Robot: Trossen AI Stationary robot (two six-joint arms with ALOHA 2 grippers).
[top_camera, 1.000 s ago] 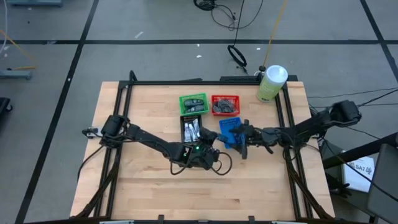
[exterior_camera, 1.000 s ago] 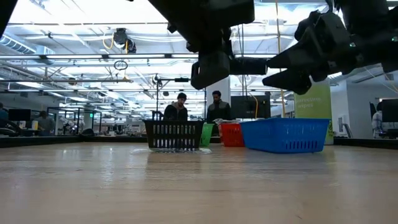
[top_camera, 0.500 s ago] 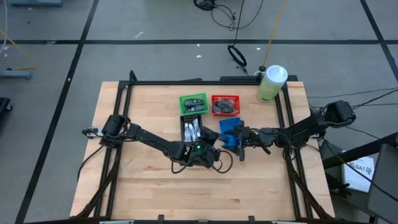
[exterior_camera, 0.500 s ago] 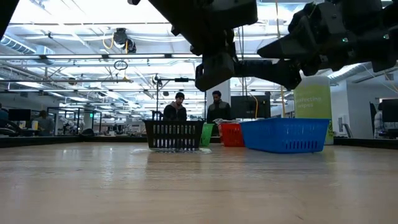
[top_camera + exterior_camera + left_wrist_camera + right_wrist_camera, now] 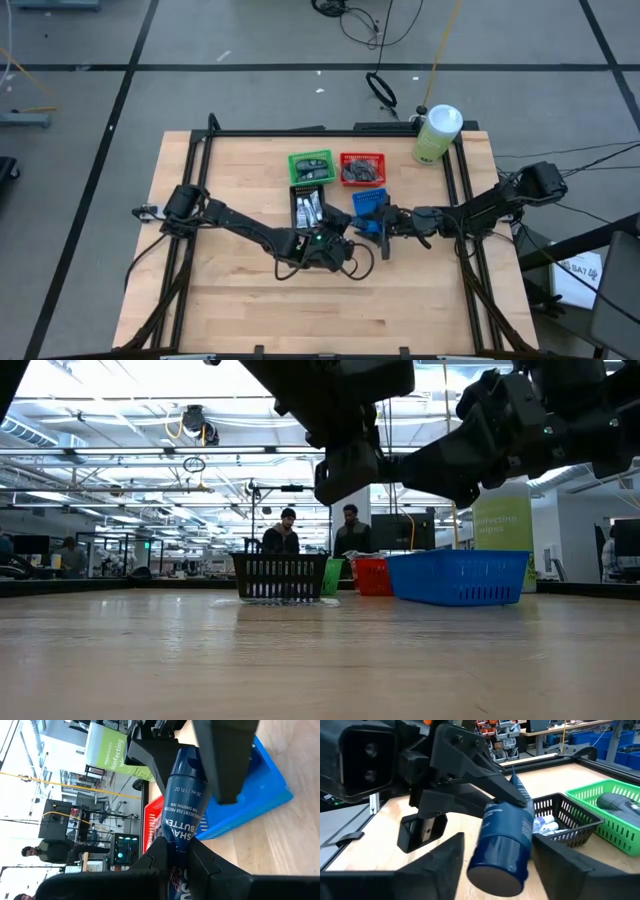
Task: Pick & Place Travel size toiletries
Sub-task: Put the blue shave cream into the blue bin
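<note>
My left gripper (image 5: 177, 860) pinches a glossy navy shave-butter tube (image 5: 183, 815), mid-frame in the high view; my right gripper (image 5: 495, 865) spread around its cap. Behind: ribbed blue bin (image 5: 255, 795), black mesh basket (image 5: 560, 812), green basket (image 5: 615, 815).

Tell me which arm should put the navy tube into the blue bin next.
Right, probably. The left gripper holds the navy tube, but the right gripper has its open jaws on either side of the cap end, and that arm reaches in beside the blue bin.
</note>
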